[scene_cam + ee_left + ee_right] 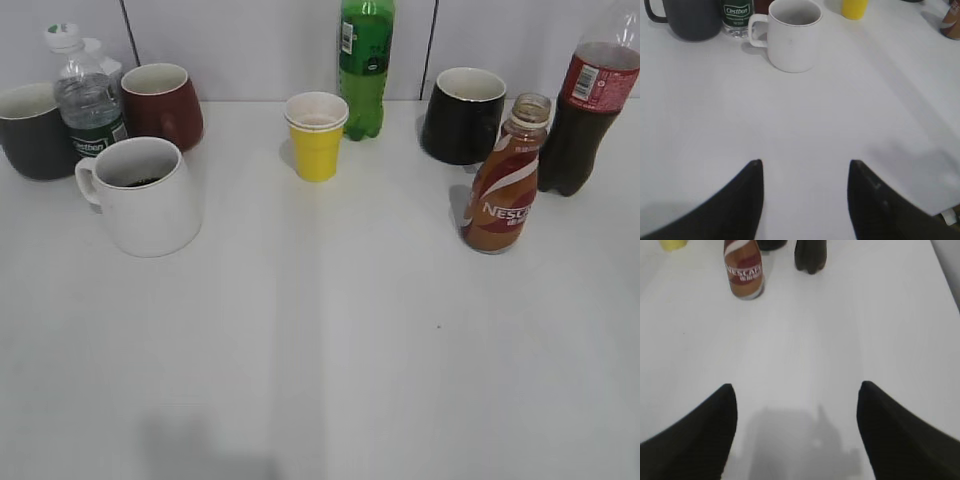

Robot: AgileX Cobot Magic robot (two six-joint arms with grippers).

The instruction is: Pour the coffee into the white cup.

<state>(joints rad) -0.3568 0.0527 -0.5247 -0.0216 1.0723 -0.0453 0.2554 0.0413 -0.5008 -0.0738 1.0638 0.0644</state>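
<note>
Two hands, both spread wide w/ nothing between the fingers: left hand (805,200) hangs high over bare white counter (330,360), right hand (795,435) likewise over its own bare stretch, dark fingertips visible only in the wrist views; neither arm shows in the exterior view. White ceramic mug w/ handle (140,195) stands upright at left of the counter, handle pointing left, something dark at the bottom inside; in left wrist view it sits ahead of the left hand, well apart. Brown plastic Nescafe coffee bottle (505,180) stands upright at right, cap off, neck open, well apart from the white mug; in right wrist view it's ahead & left of the right hand, not touched. Just behind-right of it, dark cola bottle w/ red label (585,105), upright. Glossy black mug w/ white inside (462,115) sits behind the coffee bottle, near it. Yellow paper cup w/ white rim (316,135) stands mid-back, green plastic soda bottle (365,65) just beside it on the right, against the back wall. At far left back: dark grey mug (30,130), clear water bottle w/ green label & white cap (85,100) just behind the white mug, and dark red mug (160,100) right of that bottle. All vessels upright. Faint shadow on the counter near the front edge.
</note>
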